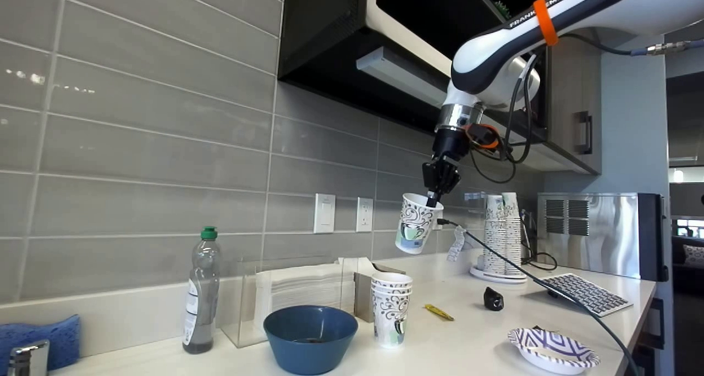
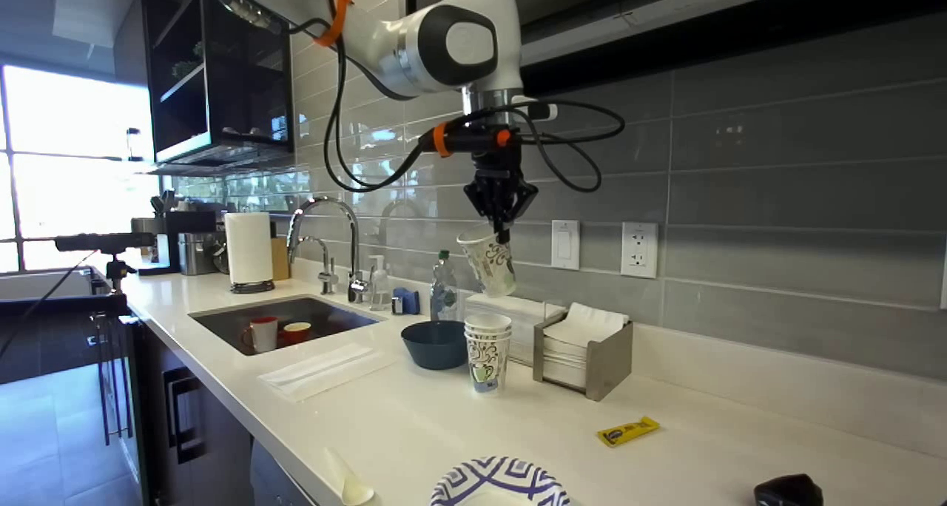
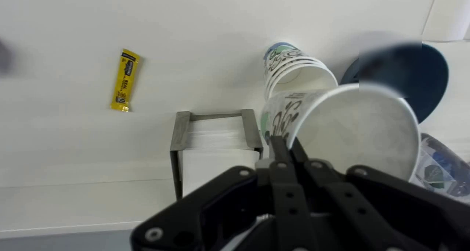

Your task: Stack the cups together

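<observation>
In the wrist view, 1 held cup (image 3: pixel 356 133) partly hides the stacked cups (image 3: pixel 288 62) and blurred bowl (image 3: pixel 429 75).

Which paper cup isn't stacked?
The tilted cup gripped by the hand; the others sit in the short stack beside the blue bowl or the tall stacks.

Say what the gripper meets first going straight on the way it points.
Probably the cup stack below, with the held cup leading; the gripper points near the stack's edge in both exterior views. Depth is unclear, so the napkin holder or counter could come first.
</observation>
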`<control>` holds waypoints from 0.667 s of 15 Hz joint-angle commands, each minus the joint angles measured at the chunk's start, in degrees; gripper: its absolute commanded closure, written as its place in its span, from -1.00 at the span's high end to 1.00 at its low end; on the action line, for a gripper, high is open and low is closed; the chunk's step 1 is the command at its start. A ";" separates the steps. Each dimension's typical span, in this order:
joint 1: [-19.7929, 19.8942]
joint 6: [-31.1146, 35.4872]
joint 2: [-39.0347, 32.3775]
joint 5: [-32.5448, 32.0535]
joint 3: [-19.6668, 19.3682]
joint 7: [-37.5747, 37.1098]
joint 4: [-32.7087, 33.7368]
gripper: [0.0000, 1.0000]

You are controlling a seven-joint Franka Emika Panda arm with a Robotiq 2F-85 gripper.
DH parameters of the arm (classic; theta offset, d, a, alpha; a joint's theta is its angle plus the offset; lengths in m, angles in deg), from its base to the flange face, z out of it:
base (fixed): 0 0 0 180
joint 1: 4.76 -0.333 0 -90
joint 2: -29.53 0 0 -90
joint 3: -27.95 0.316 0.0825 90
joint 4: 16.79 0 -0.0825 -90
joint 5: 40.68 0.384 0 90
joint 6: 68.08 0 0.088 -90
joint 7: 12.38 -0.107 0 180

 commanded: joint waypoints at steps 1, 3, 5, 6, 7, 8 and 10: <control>-0.46 -1.90 -1.19 3.87 0.22 3.02 1.60 -0.98; -0.45 -1.57 -1.93 5.17 0.23 4.53 1.32 -0.98; -0.29 -1.52 -2.75 6.03 0.17 5.54 1.35 -0.98; -0.20 -1.49 -3.19 6.13 0.19 5.86 1.47 -0.98; -0.11 -1.31 -3.61 6.49 0.19 6.16 1.56 -0.98; -0.03 -1.41 -4.01 6.42 0.21 6.39 1.74 -0.98; 0.06 -1.64 -4.72 6.77 0.32 6.95 1.84 -0.98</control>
